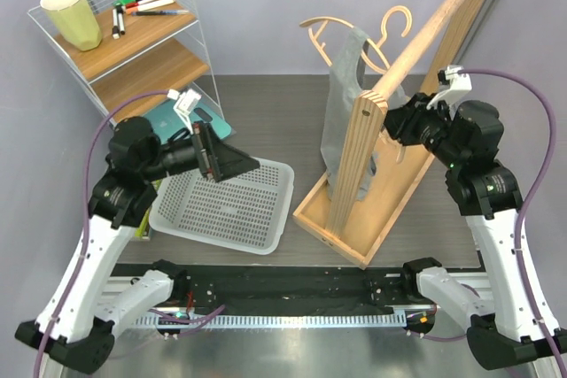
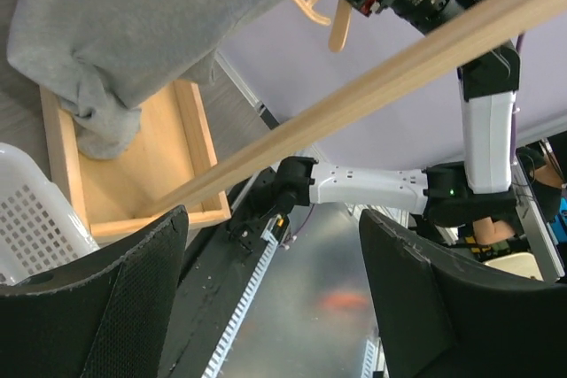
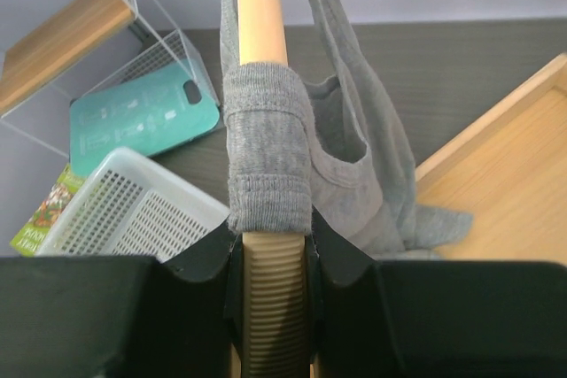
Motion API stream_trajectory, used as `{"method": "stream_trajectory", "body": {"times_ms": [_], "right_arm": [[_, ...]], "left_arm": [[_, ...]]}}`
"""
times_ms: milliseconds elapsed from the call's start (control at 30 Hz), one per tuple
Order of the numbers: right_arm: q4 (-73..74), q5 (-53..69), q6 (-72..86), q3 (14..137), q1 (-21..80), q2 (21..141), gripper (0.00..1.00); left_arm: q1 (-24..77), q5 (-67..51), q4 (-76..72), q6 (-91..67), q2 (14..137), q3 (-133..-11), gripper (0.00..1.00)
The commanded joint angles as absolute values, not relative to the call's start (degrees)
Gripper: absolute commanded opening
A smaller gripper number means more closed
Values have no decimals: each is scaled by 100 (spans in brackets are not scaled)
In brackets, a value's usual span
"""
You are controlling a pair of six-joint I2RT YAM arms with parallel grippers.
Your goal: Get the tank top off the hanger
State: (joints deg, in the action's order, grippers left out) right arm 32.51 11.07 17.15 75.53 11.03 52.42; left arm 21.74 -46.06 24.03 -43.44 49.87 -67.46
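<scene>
The grey tank top (image 1: 341, 104) hangs limp beside the wooden rail, its hem resting in the rack's tray. In the right wrist view one strap (image 3: 266, 148) wraps the pale-wood hanger (image 3: 261, 6) just above my jaws, and the body (image 3: 363, 174) droops to the right. My right gripper (image 3: 275, 250) is shut on the hanger's ribbed end; in the top view the gripper (image 1: 396, 127) sits against the rail post. My left gripper (image 1: 213, 152) is open and empty above the white basket, well left of the top (image 2: 133, 15). The left wrist view shows my other arm and the bench edge between its fingers (image 2: 115, 307).
The thick wooden rail (image 1: 434, 28) runs diagonally over a wooden tray base (image 1: 354, 232). The hanger's hook is free of the rail. A white perforated basket (image 1: 230, 210) lies at centre left. A wire shelf (image 1: 133, 42) holds a cup and pens; a teal card (image 3: 142, 117) lies below.
</scene>
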Motion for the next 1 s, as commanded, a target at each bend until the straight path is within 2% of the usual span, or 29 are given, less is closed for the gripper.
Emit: {"method": "stream_trajectory", "body": {"times_ms": [0,167,200,333,400,500,800,967], "right_arm": [[2409,1774,2083,7033,1081,5010,1],[2312,2381,2206,6584,1081,4835,1],[2277,2504,2223,6513,1081,4808,1],[1987,2969,2407,6153,1081,4632,1],[1925,3076,2452,6021,1081,4605,1],[1925,3146,2470,5933,1081,4553,1],[2013,3217,2549,5862,1072,4368,1],[2039,3287,2575,5792,1081,4271,1]], "left_arm": [[2914,-3773,2399,-4202,5782,-7224,75],[3698,-2569,2505,-4017,6327,-7848,72],[3770,-2036,2522,-3869,6389,-7936,70],[3929,-1346,2593,-3499,6811,-8524,64],[3929,-1248,2619,-3402,7204,-8918,54],[3929,-1196,2882,-3217,7819,-9612,45],[4008,-738,3102,-2910,8464,-10388,48],[4008,-1054,3181,-2672,8709,-10599,57]]}}
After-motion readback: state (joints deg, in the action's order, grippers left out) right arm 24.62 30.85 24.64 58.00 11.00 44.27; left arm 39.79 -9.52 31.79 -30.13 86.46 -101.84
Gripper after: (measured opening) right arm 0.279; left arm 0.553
